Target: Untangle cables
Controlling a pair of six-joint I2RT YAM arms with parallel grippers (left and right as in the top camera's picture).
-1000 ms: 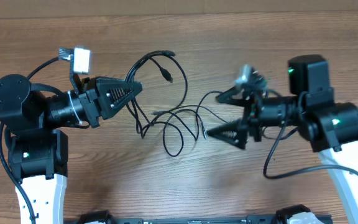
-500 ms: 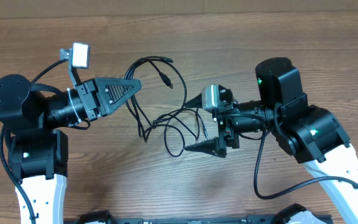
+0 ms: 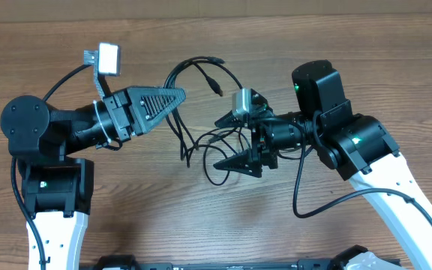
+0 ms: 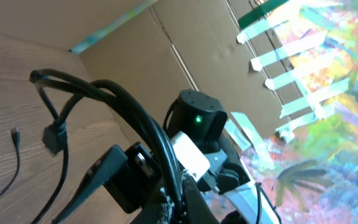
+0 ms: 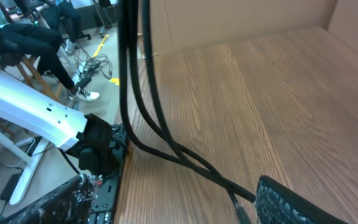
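1. Overhead: the left gripper (image 3: 172, 100) is clamped on the cables (image 3: 186, 150) and has a bundle lifted. One loop arches up and right of its tip, ending at a plug (image 3: 217, 88). The rest hangs to a knot on the table (image 3: 313, 45), between the two arms. The right gripper (image 3: 226, 142) is spread wide, fingers above and below the knot's right edge, so it is the nearer arm to the loose tangle. The strands run roughly from the left tip down toward it.
2. Left wrist: the cables (image 4: 135, 109) run straight into the fingers at bottom centre and look pinched there. The right arm sits just beyond.
3. Right wrist: three cords (image 5: 148, 99) drop steeply across the view and pass just beside one finger (image 5: 291, 202). Nothing is gripped. A sideways close looks like it would catch them.
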